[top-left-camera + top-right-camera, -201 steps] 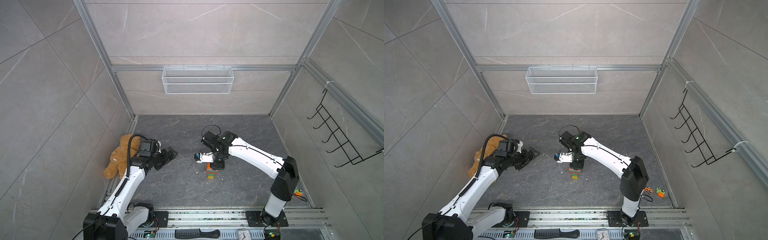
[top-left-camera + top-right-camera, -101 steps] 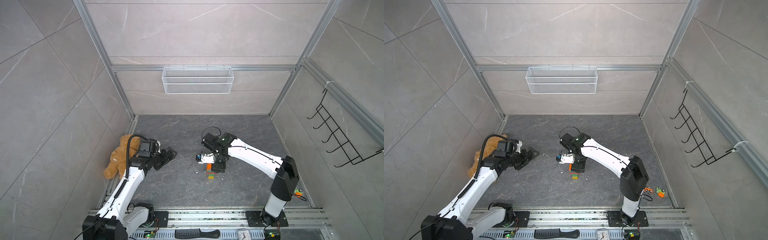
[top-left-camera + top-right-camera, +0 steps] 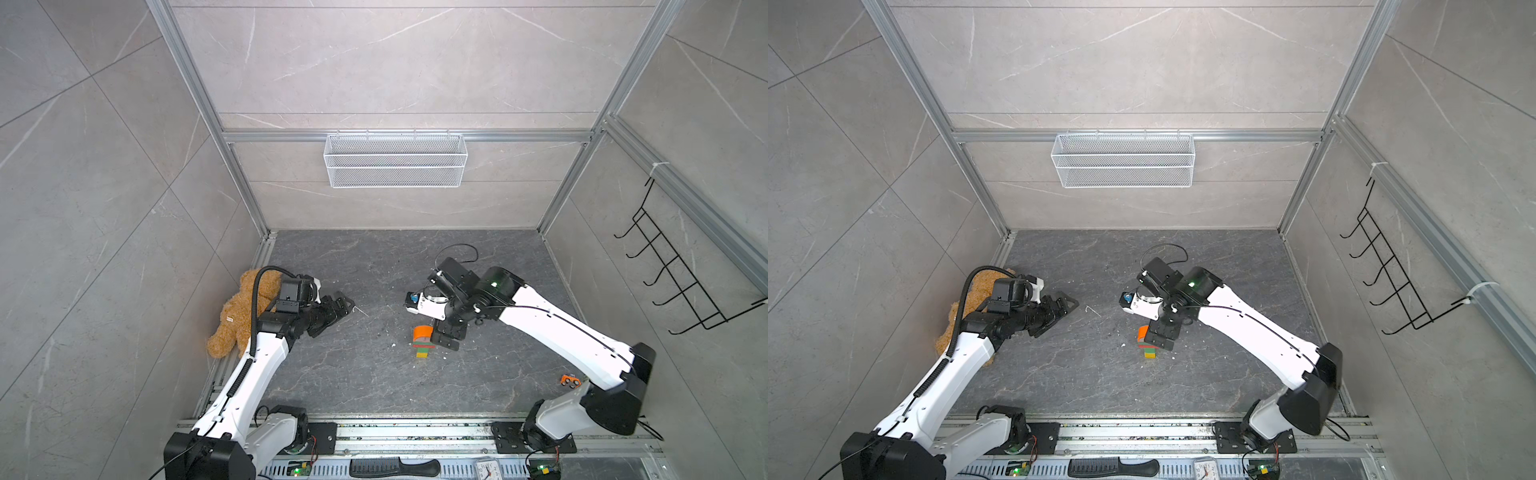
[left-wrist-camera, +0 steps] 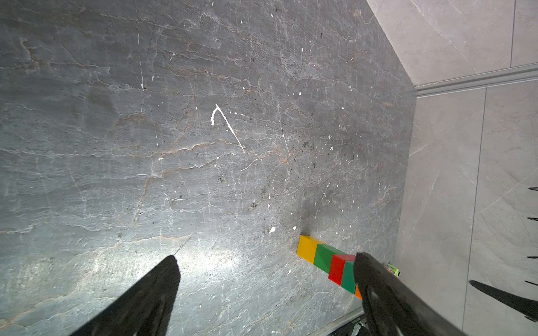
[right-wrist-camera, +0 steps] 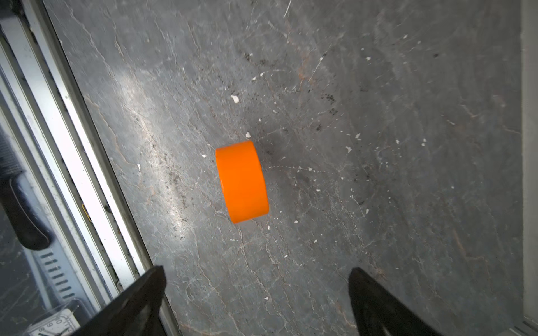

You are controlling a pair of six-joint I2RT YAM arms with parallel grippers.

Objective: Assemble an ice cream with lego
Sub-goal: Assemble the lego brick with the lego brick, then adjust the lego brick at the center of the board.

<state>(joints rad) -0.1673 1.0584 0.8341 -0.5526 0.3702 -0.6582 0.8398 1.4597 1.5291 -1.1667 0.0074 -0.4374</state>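
Spread wide, the right pincer [image 5: 256, 272] is hovering over the orange-capped green, red and yellow brick ice cream [image 3: 423, 341] standing finished-looking on the grey worktop [image 3: 374, 270], needing a clean retreat, while the equally wide left pincer [image 4: 265, 257] is idling.

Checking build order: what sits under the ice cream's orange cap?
Under the orange cap: a wide green brick, a red brick, then a narrow green and yellow stem. The right wrist view shows only the cap.

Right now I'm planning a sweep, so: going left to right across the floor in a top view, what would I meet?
teddy bear → left gripper → brick ice cream → small orange toy
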